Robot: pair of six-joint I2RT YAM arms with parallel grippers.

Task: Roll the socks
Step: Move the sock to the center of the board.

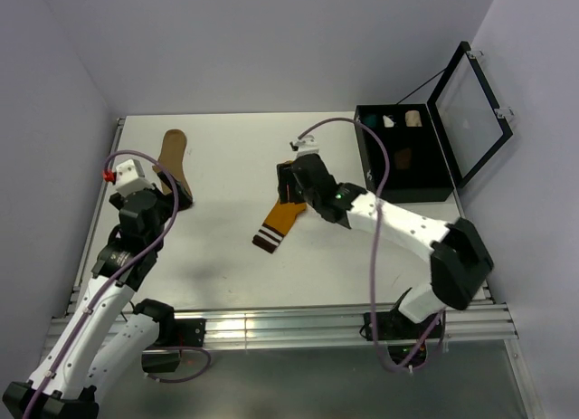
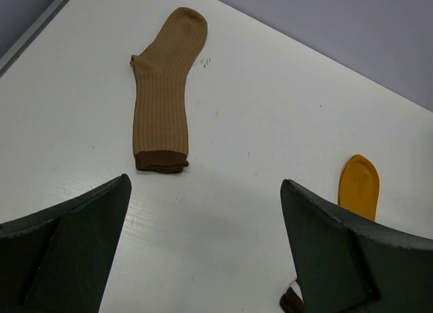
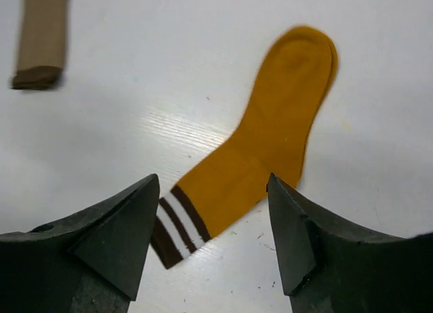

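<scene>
**Two socks laid flat, both grippers spread above them**

A mustard-orange sock [image 3: 267, 140] is seen flat and unrolled on the white table [image 1: 226, 274], near the black case [image 1: 362, 155] on its open-table side. The fabric is plain mustard, and the cuff [image 3: 174, 226] is banded in dark brown and white. Its long axis is set at a diagonal to the case: the rounded toe is turned toward the case and the striped cuff away from it, toward the arm bases.

A tan sock [image 2: 162, 90] is laid well apart from the case, across the table and beyond the mustard one. It is finely ribbed, and a dark brown band [image 2: 161, 161] is seen at its open end; that band belongs to the same sock. Its long axis is roughly parallel to the long sides of the case, with the toe at the far end and the brown end nearer the arms.

The right gripper [image 3: 211, 178] is held over the cuff half of the mustard sock, its fingers spread wide and nothing gripped. The left gripper [image 2: 204, 181] is held at the brown end of the tan sock, likewise spread wide and empty.

The lid [image 1: 470, 107] of the case is raised.
</scene>
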